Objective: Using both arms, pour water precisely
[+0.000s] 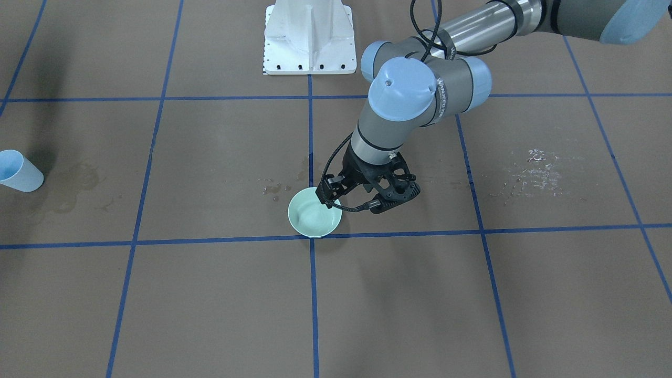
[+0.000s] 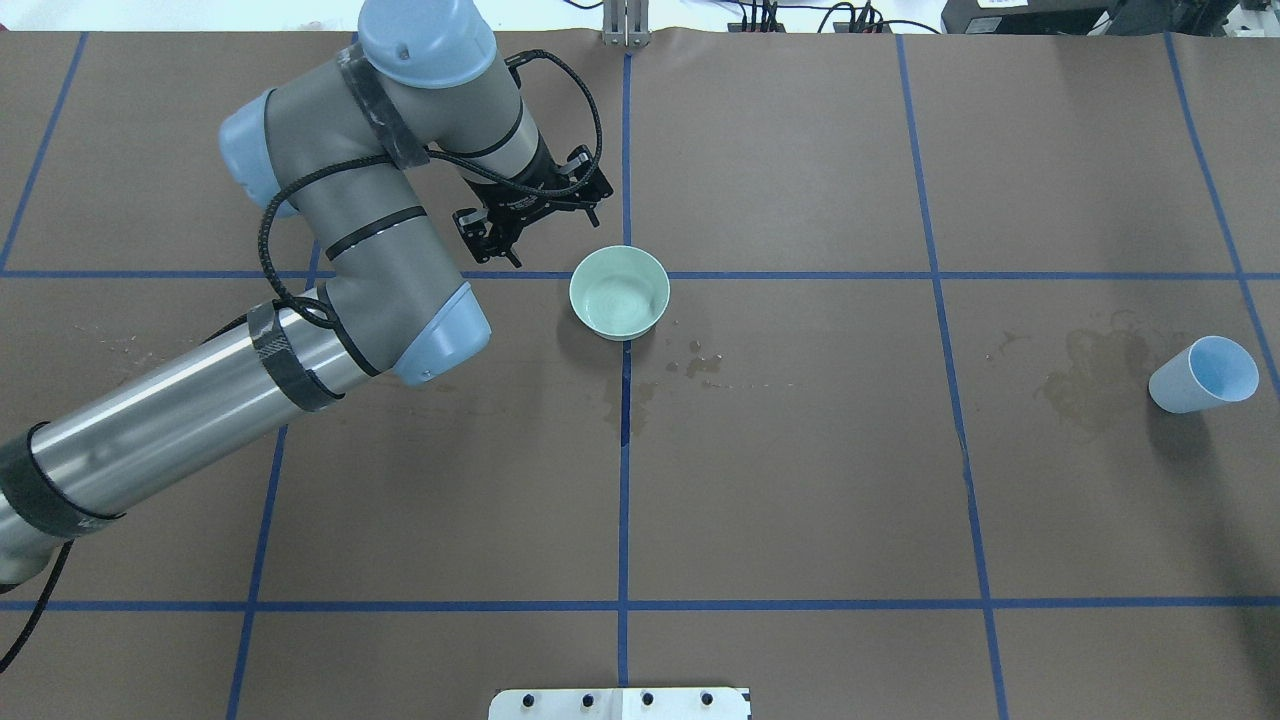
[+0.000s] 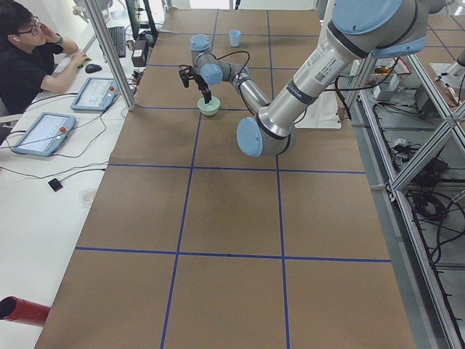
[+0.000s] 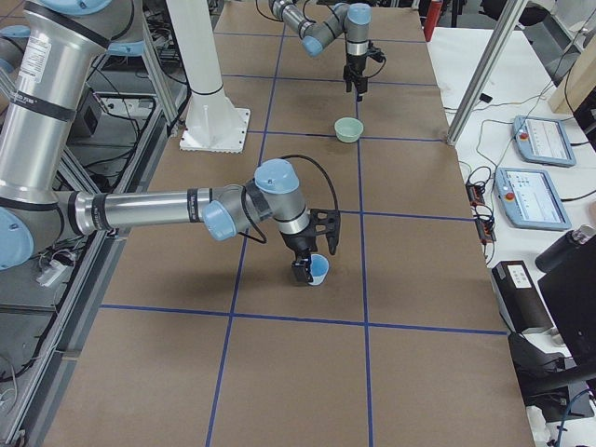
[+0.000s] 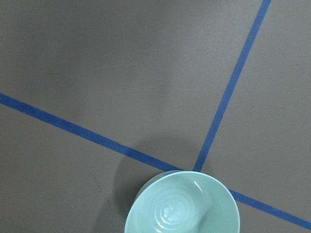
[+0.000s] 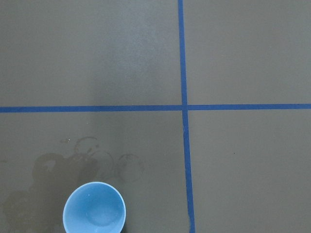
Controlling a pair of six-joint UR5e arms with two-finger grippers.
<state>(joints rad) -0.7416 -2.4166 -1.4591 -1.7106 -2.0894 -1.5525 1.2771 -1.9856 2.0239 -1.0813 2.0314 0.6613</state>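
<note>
**Two arms, one bowl, one cup on a taped brown table**

There are two silver-grey tubular arms with pale blue round joint caps. The left arm (image 2: 200,410) bends over the middle of the table. Its black left gripper (image 2: 535,215) hangs just beside the single pale mint-green round bowl (image 2: 620,292). The overhead view shows a strip of bare table between them. The gripper's jaws stand apart, and nothing shows between them.

The right arm (image 4: 149,209) appears only in the right side view, stretched low across the table. Its black right gripper (image 4: 303,270) is raised clear of the one light blue tapered cup (image 4: 318,270). Its jaws are open.

The bowl is smooth and glossy, with concentric rings on its floor. The water (image 5: 171,212) shows only as a faint sheen and a few glints on those rings, at the bottom of the bowl. The cup stands mouth up, well apart from the bowl. Its inside looks matte, and I cannot tell whether it holds liquid.

The table (image 2: 800,480) has a matte brown paper-like cover, divided by a grid of blue tape. There are two dark damp stains, a small one (image 2: 690,365) near the bowl and a larger one (image 2: 1090,380) beside the cup. One patch of shiny droplets (image 1: 535,173) lies apart from both. One white bolted metal pedestal (image 1: 310,37) stands at the robot's side of the table. One seated person (image 3: 29,51) is at a side bench with two flat grey tablets (image 3: 94,93).
</note>
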